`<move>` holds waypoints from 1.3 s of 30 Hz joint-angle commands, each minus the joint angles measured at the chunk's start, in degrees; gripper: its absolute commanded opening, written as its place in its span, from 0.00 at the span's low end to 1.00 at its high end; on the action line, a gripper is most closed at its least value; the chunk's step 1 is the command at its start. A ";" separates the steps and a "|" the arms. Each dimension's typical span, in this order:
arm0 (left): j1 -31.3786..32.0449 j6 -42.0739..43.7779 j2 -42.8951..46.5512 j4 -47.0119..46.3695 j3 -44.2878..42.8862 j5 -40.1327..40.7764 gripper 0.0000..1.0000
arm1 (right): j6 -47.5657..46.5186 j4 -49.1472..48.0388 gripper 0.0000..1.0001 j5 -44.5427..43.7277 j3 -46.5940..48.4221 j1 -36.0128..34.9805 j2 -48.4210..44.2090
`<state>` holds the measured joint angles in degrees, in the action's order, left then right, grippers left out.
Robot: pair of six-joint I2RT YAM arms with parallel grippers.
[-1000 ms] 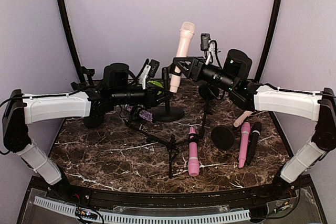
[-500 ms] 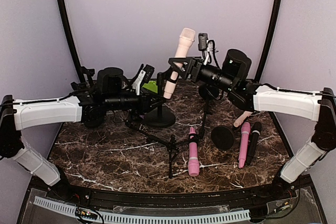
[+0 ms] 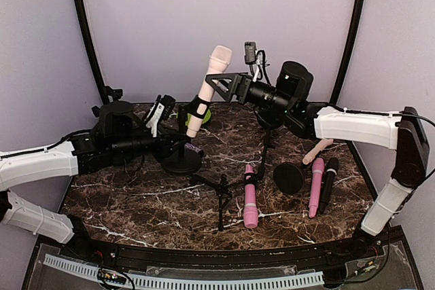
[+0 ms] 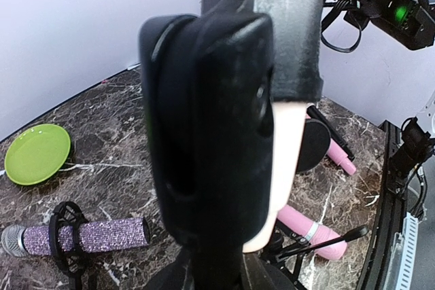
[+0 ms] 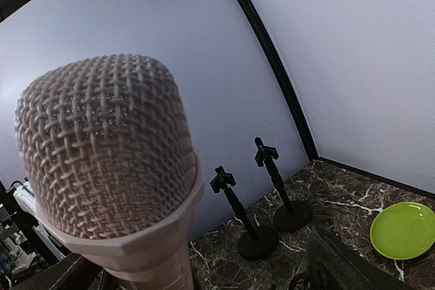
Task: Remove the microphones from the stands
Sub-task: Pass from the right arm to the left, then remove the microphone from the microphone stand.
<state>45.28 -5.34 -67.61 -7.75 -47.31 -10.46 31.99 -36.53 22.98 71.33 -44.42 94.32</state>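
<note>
Beside the tilted microphone, right arm outstretched, jaws wide.

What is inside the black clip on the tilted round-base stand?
A pale pink mesh-headed microphone passes through the black clip on the tilted stand. Its head and lower end show; the part within the clip is covered.

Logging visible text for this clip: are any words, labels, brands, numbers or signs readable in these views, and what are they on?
No text can be read in any view.
Pale pink microphone with mesh head and its black round-based stand: no brand or label shows.
Small circuit board at the table's near edge: any print is too small to read.
</note>
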 commanded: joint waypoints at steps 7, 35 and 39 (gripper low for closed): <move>0.16 4.82 0.41 -6.25 1.09 -0.05 0.00 | -0.60 -0.86 0.93 -2.22 5.86 -3.55 3.85; 0.16 10.48 -0.74 -2.53 -0.76 -1.67 0.00 | -6.93 1.09 0.00 -2.88 4.71 -4.98 2.01; 0.16 11.29 -0.45 -2.91 -0.64 -5.08 0.00 | -8.55 3.05 0.00 1.85 5.24 -4.64 0.86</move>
<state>45.17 2.50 -70.06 -6.04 -45.06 -10.13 26.22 -34.98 20.14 75.42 -49.12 97.86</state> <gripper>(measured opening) 0.181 0.455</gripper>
